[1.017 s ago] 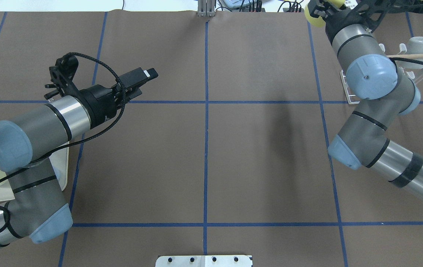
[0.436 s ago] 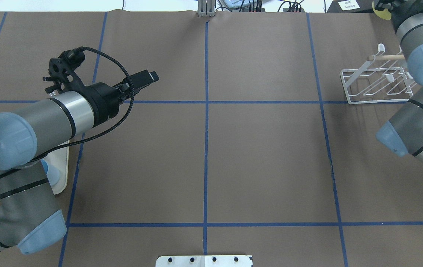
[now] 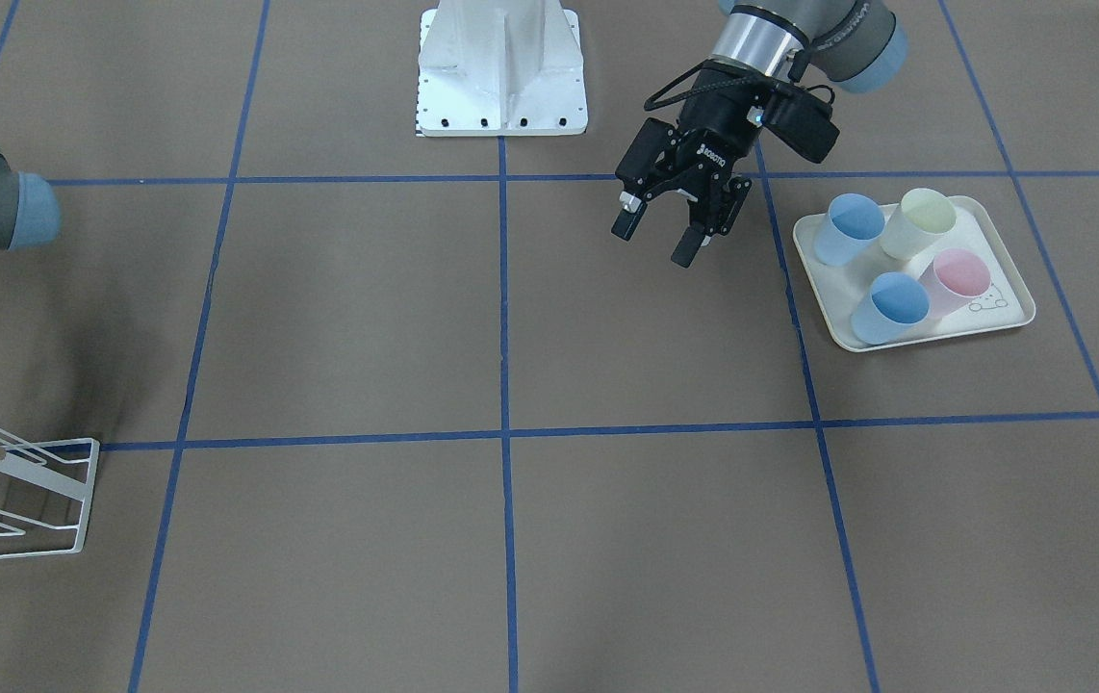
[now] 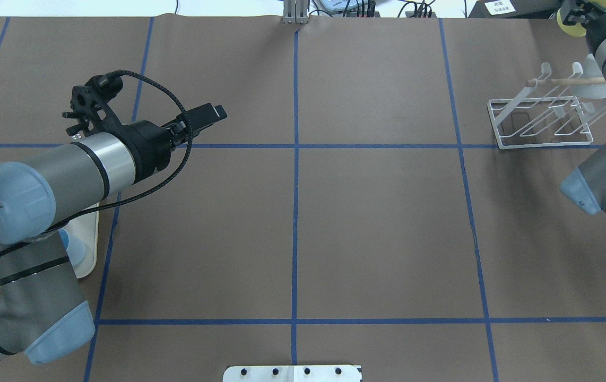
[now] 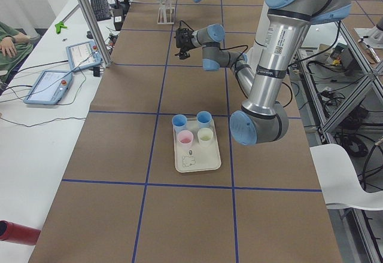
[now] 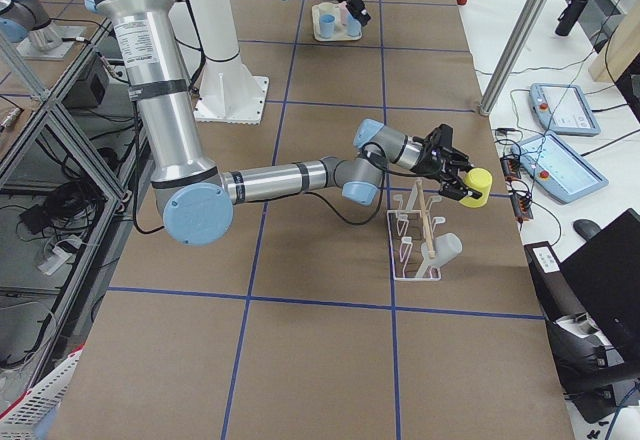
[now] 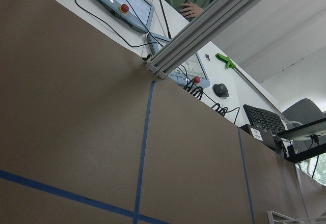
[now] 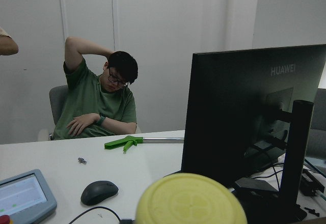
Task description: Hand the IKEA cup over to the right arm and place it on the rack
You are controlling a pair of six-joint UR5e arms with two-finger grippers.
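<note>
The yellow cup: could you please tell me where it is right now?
In the exterior right view the yellow cup is held by the right gripper, in the air just beyond the white rack, toward the operators' table edge.

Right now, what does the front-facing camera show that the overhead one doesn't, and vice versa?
Only the front-facing view shows everything on the tray: a cream cup, a pink cup and two blue cups. Only the overhead view shows the right hand holding a yellow cup. Both show the rack and the left hand, open and empty, over the table.
</note>
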